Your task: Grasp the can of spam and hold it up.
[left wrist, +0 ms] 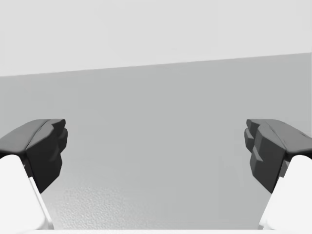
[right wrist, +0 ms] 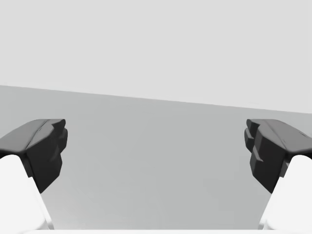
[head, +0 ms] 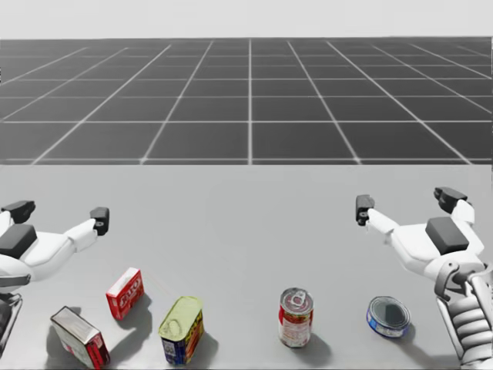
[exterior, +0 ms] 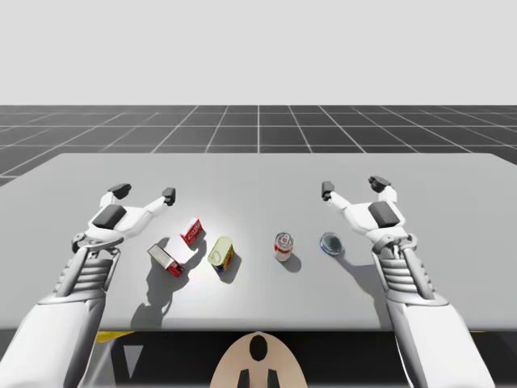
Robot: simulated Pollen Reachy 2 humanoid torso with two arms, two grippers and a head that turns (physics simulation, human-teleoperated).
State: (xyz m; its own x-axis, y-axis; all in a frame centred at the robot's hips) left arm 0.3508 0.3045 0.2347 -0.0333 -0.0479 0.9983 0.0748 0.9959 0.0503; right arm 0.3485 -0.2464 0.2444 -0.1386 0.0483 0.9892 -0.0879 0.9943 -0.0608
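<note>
The spam can is a rectangular tin with a yellow top and blue sides [exterior: 221, 252] [head: 182, 329], lying near the table's front, left of the middle. My left gripper [exterior: 144, 193] [head: 58, 214] hovers open behind and to the left of it, apart from it. My right gripper [exterior: 352, 187] [head: 406, 202] is open over the right half of the table. In the left wrist view the left gripper [left wrist: 156, 151] has nothing but bare table between its fingers, and so does the right gripper [right wrist: 156, 151] in the right wrist view.
A small red box [exterior: 191, 231] [head: 125, 293] stands just behind the tin and a red and grey box [exterior: 165, 259] [head: 79, 337] lies to its left. A red and white round can [exterior: 283, 246] [head: 296, 317] and a flat blue tin [exterior: 330, 242] [head: 387, 317] stand to the right. Beyond the grey table [exterior: 258, 174] a dark floor stretches far back.
</note>
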